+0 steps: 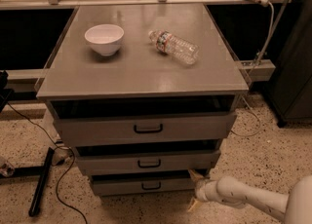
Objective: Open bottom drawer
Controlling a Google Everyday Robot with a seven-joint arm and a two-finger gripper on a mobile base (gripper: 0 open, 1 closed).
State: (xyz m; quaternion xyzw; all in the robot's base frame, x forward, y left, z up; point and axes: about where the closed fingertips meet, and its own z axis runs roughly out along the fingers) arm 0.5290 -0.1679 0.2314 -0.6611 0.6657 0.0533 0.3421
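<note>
The bottom drawer (122, 186) is the narrowest grey drawer of the cabinet, with a small black loop handle (151, 185). Its front sits slightly behind the middle drawer's front. My gripper (194, 190) is low at the right of the cabinet, right next to the bottom drawer's right end. Its two pale fingertips (196, 175) are spread apart and hold nothing. The white arm (253, 199) reaches in from the lower right.
The middle drawer (146, 162) and the top drawer (146, 128) stick out above. A white bowl (104, 38) and a lying plastic bottle (174, 47) rest on the cabinet top (136, 77). Cables and a black stand leg (41, 181) lie on the floor at left.
</note>
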